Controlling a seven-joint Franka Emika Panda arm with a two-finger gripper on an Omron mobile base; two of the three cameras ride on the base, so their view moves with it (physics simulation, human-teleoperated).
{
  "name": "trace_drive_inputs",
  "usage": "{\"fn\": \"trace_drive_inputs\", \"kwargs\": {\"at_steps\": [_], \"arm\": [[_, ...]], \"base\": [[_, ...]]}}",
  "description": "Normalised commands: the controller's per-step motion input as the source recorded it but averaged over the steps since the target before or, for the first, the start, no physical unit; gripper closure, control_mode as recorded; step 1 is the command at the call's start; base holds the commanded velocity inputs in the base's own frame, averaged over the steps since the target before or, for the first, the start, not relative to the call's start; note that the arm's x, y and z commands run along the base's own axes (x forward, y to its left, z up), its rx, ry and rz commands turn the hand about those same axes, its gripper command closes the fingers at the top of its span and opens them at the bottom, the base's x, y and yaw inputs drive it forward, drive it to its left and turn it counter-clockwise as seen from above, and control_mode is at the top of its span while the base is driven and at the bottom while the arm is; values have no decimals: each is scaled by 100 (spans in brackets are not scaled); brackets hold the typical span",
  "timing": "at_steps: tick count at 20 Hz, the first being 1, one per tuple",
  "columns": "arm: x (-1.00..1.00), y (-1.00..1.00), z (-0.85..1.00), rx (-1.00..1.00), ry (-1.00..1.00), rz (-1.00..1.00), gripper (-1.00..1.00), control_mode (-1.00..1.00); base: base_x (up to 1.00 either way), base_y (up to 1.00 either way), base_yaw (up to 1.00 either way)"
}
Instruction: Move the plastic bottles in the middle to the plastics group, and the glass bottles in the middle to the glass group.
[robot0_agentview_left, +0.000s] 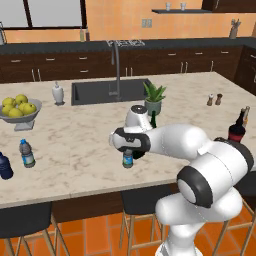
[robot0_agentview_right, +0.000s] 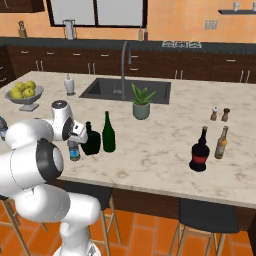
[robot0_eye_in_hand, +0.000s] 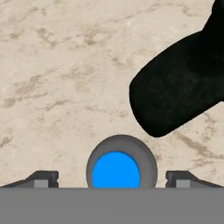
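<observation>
Hovering straight above the small clear plastic water bottle with blue cap (robot0_eye_in_hand: 116, 169), the two-finger gripper (robot0_eye_in_hand: 112, 178) has fingertips spread either side of the cap, gripping nothing. Bottle stands near the marble counter's (robot0_agentview_left: 75, 145) front edge, beside the squat black glass bottle (robot0_agentview_right: 91, 141); likely lined up for a top-down grasp.

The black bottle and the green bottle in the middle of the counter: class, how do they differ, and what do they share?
The black bottle is squat and wide with a short neck; the green bottle is tall and slim. The black bottle stands nearer the open gripper; the green bottle stands on its far side. Both are dark, upright and close together on the counter.
</observation>
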Motion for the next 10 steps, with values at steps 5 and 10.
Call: {"fn": "trace_drive_inputs", "kwargs": {"at_steps": [5,10], "arm": [[-1,0,0,0,0,0,100,-100],[-43,24,9,0,-3,3,100,-100]], "base": [[0,0,0],[0,0,0]]}}
